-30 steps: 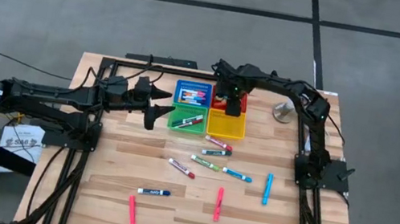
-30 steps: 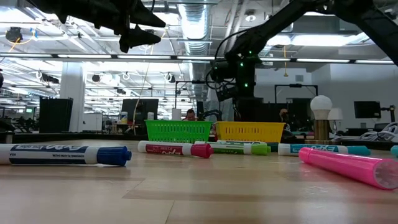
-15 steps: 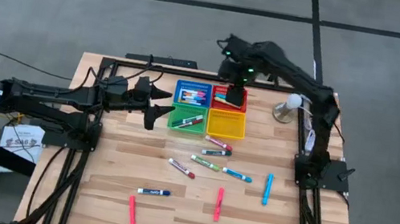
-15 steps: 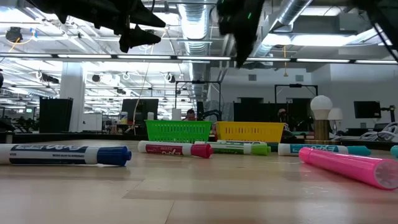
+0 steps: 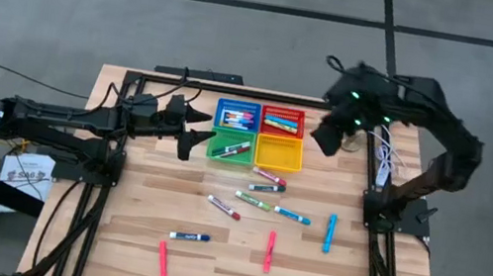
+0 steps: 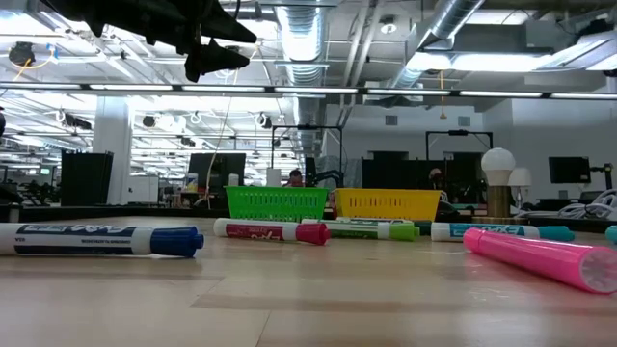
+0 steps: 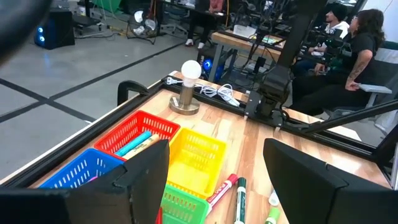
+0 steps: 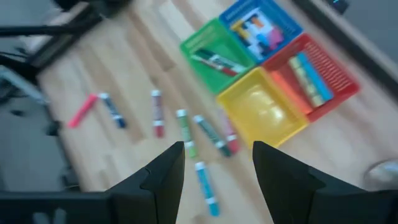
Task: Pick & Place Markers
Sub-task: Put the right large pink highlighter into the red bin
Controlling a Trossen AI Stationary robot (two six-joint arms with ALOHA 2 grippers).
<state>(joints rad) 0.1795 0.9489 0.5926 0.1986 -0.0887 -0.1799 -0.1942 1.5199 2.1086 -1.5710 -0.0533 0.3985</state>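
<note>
Several markers lie flat and loose on the wooden table: pink ones (image 5: 163, 261) (image 5: 269, 251), blue ones (image 5: 190, 237) (image 5: 329, 231) and a cluster (image 5: 259, 193) near the baskets. More lie inside the blue basket (image 5: 237, 115), red basket (image 5: 283, 121) and green basket (image 5: 232, 147); the yellow basket (image 5: 279, 153) stands beside them. My left gripper (image 5: 190, 129) hovers open just left of the green basket, with nothing between its fingers (image 7: 217, 180). My right gripper (image 5: 325, 134) hangs high over the table's far right, open and holding nothing (image 8: 217, 168), pointing down at the baskets.
A lamp with a white round bulb (image 7: 189, 71) stands at the far right of the table, under my right arm, with a white cable beside it. Black frame rails run along the table's left, right and far edges. People sit at desks beyond the table.
My right gripper has risen from just over the red basket, high above the table, and swung toward the table's right edge, rolling as it went. It has left the low view. The left arm kept still.
</note>
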